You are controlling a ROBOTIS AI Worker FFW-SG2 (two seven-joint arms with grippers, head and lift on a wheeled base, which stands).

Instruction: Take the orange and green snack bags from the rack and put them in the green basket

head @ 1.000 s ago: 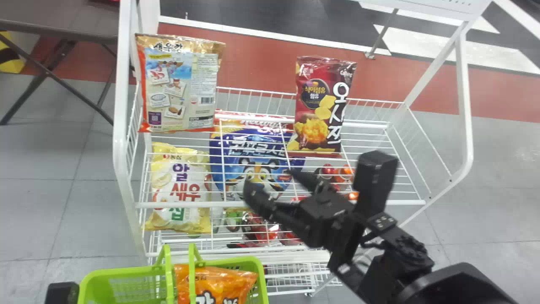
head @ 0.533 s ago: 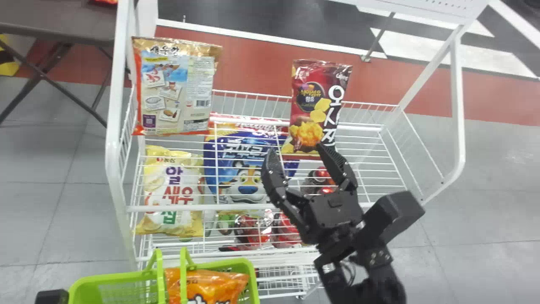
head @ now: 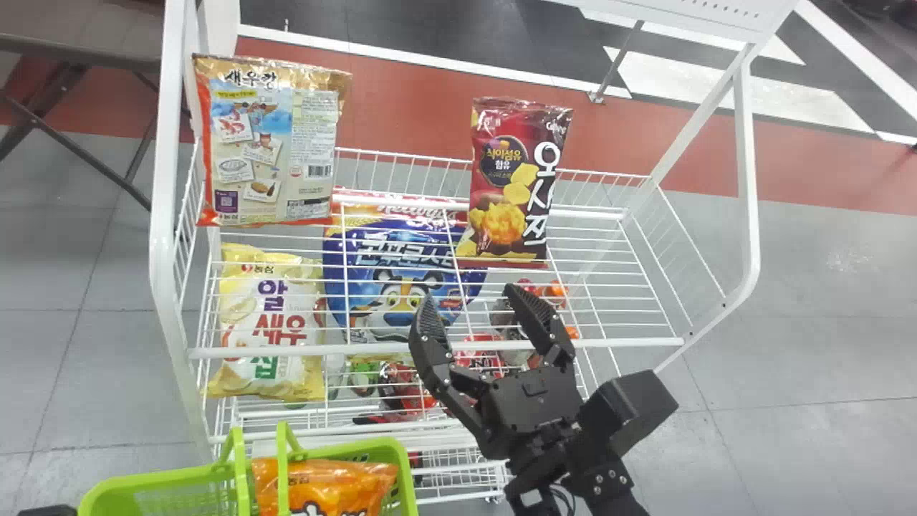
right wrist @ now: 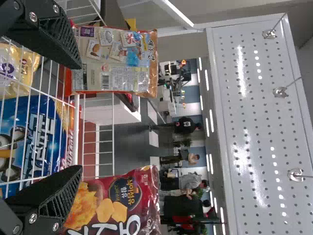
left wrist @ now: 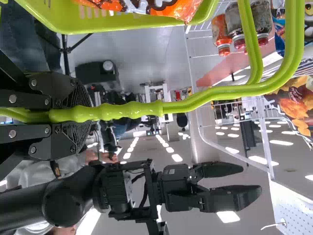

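My left gripper (head: 46,510) is at the head view's bottom left corner; in the left wrist view the left gripper (left wrist: 89,114) is shut on the green basket's handle (left wrist: 132,109). An orange snack bag (head: 322,484) lies inside the green basket (head: 172,479). My right gripper (head: 471,297) stands open over the front of the rack (head: 616,343), below the red bag in the head view. Nothing is between the fingers of the right gripper (right wrist: 79,117) in the right wrist view. An orange-edged bag (head: 269,143) hangs at the rack's upper left.
A red snack bag (head: 512,183) hangs right of centre. The rack also holds a yellow-white bag (head: 269,326), a blue cereal bag (head: 401,287) and several red items lower down. White side frames rise at both ends; a perforated panel (right wrist: 259,122) stands above.
The right gripper has turned from a sideways slant to point at the rack, then drawn back a little from the red bag. The rack and basket have shifted left in the head view.
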